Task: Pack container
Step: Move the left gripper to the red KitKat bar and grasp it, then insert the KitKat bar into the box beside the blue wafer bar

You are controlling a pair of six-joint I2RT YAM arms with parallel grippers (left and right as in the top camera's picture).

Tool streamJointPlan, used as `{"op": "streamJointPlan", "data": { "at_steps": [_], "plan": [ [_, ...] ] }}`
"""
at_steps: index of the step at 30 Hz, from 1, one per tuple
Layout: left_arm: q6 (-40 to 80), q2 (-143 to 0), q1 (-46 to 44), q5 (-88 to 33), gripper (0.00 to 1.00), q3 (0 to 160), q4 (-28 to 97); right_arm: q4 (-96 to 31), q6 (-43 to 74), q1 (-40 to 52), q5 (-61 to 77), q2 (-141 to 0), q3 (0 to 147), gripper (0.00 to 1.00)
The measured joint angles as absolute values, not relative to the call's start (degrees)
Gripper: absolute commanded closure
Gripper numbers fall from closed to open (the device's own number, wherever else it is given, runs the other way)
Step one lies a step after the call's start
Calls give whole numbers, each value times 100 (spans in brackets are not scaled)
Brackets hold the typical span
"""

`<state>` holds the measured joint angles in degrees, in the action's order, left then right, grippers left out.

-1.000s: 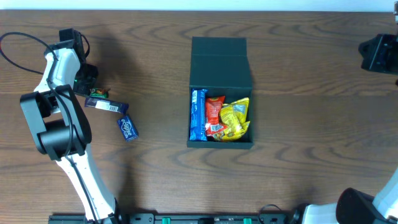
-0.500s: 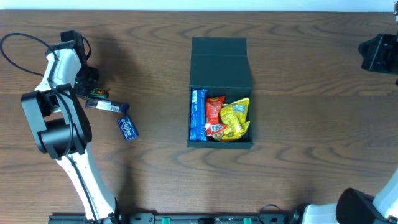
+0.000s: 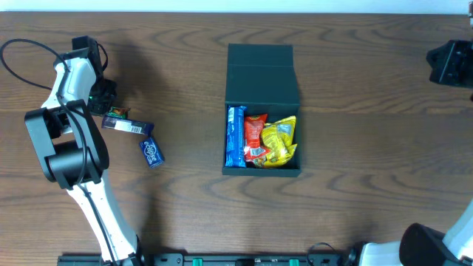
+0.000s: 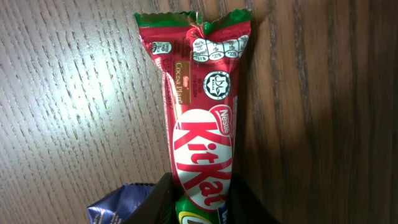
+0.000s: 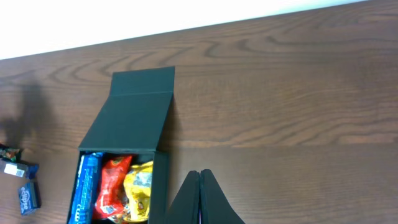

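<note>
Container [image 3: 262, 171] sits open at the centre of the overhead frame on a dark wooden worktop [image 3: 369, 185], its flap lid [image 3: 260, 74] folded back toward the top edge. Three packets lie side by side inside it: a blue one [image 3: 235, 137] against the left wall, a red one [image 3: 256, 138] in the middle and a yellow one [image 3: 281, 141] on the right. In the upper left of the frame the left tool [image 4: 202, 208] is down at the worktop, its dark fingers [image 4: 158, 202] pressed against both sides of a red KitKat bar [image 4: 202, 124] that lies flat on the wood. A crumpled blue wrapper [image 4: 115, 208] shows at the lower left of the wrist view. Just beside the bar, lower in the overhead frame, lie a dark bar [image 3: 127, 126] and a small blue packet [image 3: 151, 153]. The right tool [image 5: 200, 186], well apart from the container, has its fingers closed together and holds nothing.
</note>
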<state>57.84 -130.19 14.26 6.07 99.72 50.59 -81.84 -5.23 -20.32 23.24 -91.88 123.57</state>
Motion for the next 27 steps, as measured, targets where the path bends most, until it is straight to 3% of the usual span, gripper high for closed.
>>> {"op": "streamJointPlan", "data": {
  "at_steps": [5, 18, 23, 27],
  "plan": [
    [5557, -13017, 1424, 622, 89, 9977, 5059, -8149, -523, -2032, 2324, -9188, 12357, 97],
    [4751, -12376, 1315, 1160, 94, 10171, 5308, -8005, -523, -2032, 2318, -9188, 12357, 97],
    [4309, -11338, 687, 1481, 94, 10272, 5315, -7972, -523, -2032, 2298, -9188, 12357, 99],
    [3883, -10770, -567, 1588, 94, 10348, 5308, -7950, -523, -2032, 2287, -9188, 12357, 98]
  ]
}}
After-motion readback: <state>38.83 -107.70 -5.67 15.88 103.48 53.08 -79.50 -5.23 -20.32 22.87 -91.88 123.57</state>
